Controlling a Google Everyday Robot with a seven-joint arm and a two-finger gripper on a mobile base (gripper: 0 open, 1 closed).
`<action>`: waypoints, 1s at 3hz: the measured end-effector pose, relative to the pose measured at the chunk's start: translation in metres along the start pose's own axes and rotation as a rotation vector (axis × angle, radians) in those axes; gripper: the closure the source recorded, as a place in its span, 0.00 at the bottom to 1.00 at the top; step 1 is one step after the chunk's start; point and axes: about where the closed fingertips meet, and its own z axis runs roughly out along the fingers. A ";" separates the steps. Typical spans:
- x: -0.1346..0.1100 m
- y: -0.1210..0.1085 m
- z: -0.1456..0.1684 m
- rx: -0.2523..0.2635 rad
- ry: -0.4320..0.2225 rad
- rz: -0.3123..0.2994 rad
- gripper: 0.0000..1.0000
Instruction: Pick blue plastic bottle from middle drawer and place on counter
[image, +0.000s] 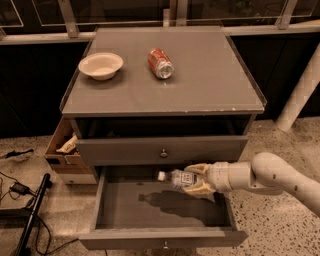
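Observation:
The blue plastic bottle (178, 178), clear with a white cap pointing left, is held level in the air above the floor of the open middle drawer (150, 206). Its shadow falls on the drawer floor. My gripper (194, 179) comes in from the right on a white arm and is shut on the bottle's right half, just below the upper drawer front. The counter (200, 80) is the cabinet's flat grey top above.
A cream bowl (100, 65) and a red-orange soda can (159, 63) lying on its side rest on the counter's back left. The upper drawer front with a knob (163, 153) is shut. A cardboard box (64, 150) stands left of the cabinet; cables and a black pole lie on the floor.

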 end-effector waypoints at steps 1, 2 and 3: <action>-0.031 -0.006 -0.022 -0.014 0.031 0.039 1.00; -0.094 -0.018 -0.066 -0.046 0.097 0.081 1.00; -0.198 -0.040 -0.134 -0.046 0.181 0.049 1.00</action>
